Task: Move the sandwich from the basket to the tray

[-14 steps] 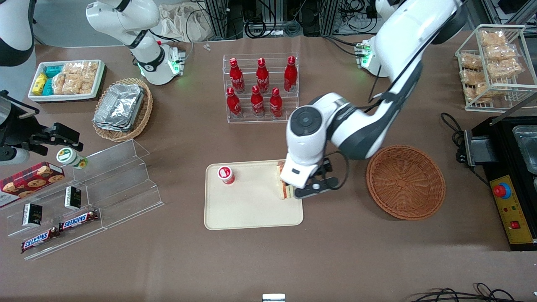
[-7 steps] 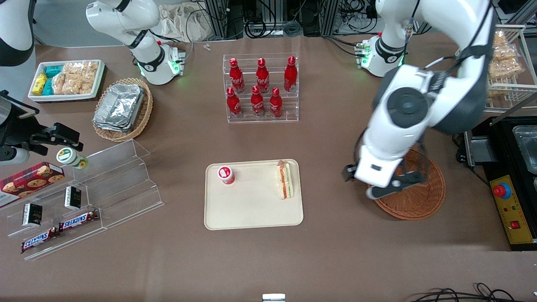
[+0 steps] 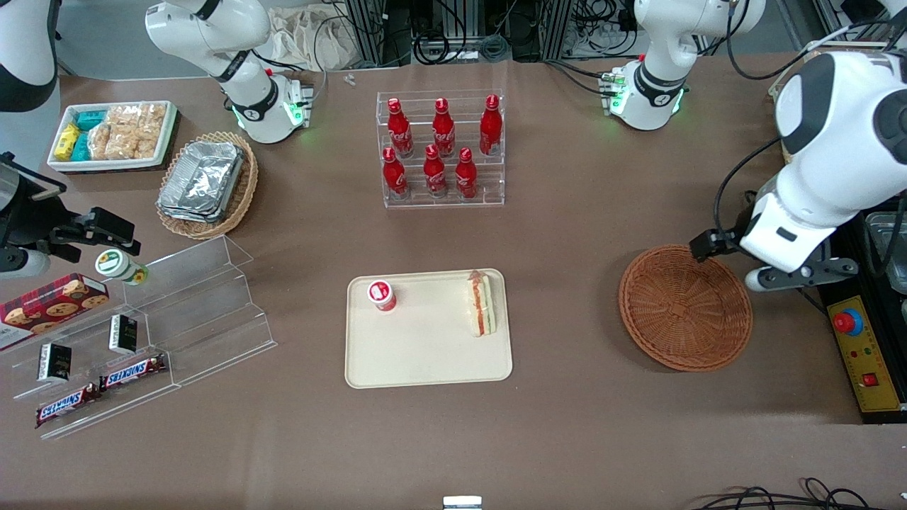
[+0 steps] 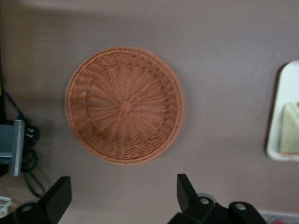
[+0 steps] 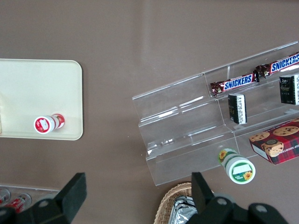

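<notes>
The sandwich (image 3: 481, 303), a pale wedge with orange-red and green filling, lies on the cream tray (image 3: 425, 354) at the edge nearest the basket. The round reddish-brown basket (image 3: 685, 308) is empty. My gripper (image 3: 799, 273) hangs high beside the basket's rim, toward the working arm's end of the table, and is well away from the sandwich. In the left wrist view the basket (image 4: 124, 105) fills the middle, with the tray (image 4: 282, 84) and sandwich (image 4: 290, 128) at the frame's edge. The gripper (image 4: 122, 186) is open, with bare table between its fingers. The tray (image 5: 42, 93) also shows in the right wrist view.
A small red-capped cup (image 3: 381, 295) stands on the tray. A rack of red bottles (image 3: 441, 149) stands farther from the camera than the tray. A black control box with a red button (image 3: 847, 322) and cables sits just under the gripper. A clear stepped shelf (image 3: 177, 319) lies toward the parked arm's end.
The gripper let go of the sandwich on the tray, then swung up and away over the basket toward the working arm's end. The sandwich has stayed where it was set.
</notes>
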Robot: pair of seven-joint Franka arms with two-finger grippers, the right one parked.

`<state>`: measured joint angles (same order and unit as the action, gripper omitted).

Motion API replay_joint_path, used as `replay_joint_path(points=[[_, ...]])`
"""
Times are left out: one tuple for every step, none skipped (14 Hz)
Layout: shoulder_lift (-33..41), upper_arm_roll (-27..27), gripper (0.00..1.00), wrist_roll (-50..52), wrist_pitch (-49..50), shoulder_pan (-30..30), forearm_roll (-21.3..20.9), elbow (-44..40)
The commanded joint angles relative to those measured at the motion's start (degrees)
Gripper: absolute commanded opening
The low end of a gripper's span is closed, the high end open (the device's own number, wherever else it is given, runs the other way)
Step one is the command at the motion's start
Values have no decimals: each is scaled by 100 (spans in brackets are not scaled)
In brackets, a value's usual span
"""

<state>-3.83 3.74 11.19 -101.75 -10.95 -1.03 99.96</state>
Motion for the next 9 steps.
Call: replay_joint_path(points=[[471, 398, 100, -870, -47, -13, 85, 498], [471, 530, 100, -1151, -20, -13, 85, 489], [436, 575, 100, -1389, 6, -4, 85, 437], [392, 645, 100, -1426, 58, -4, 94, 340], [279, 689, 100, -1452, 181, 5, 112, 174], [121, 707, 100, -1470, 365, 5, 120, -80], [-90, 707, 100, -1514, 593, 5, 120, -396], [-318, 707, 100, -1697, 786, 5, 112, -721], [-512, 707, 100, -1864, 971, 5, 112, -1020]])
